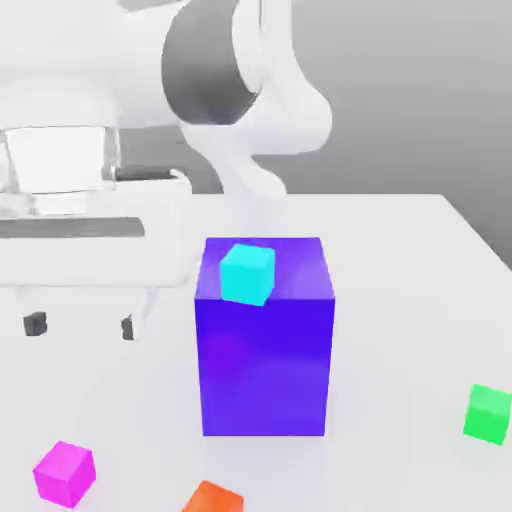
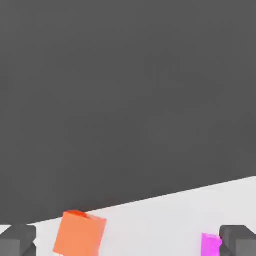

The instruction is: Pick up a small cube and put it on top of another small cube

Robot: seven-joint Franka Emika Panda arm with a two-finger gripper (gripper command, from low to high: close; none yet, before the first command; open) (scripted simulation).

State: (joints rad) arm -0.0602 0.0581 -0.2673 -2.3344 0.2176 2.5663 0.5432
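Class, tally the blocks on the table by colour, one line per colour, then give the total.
Magenta cube: 1
Orange cube: 1
Green cube: 1
Cyan cube: 1
Blue-purple block: 1
Total: 5

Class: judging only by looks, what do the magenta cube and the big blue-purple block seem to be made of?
Magenta cube: a flat, matte solid, perhaps plastic; evenly coloured faces, no grain or highlights. Blue-purple block: smooth, slightly glossier; a soft lighter patch on its front face. Both are rendered, so the true material stays open.
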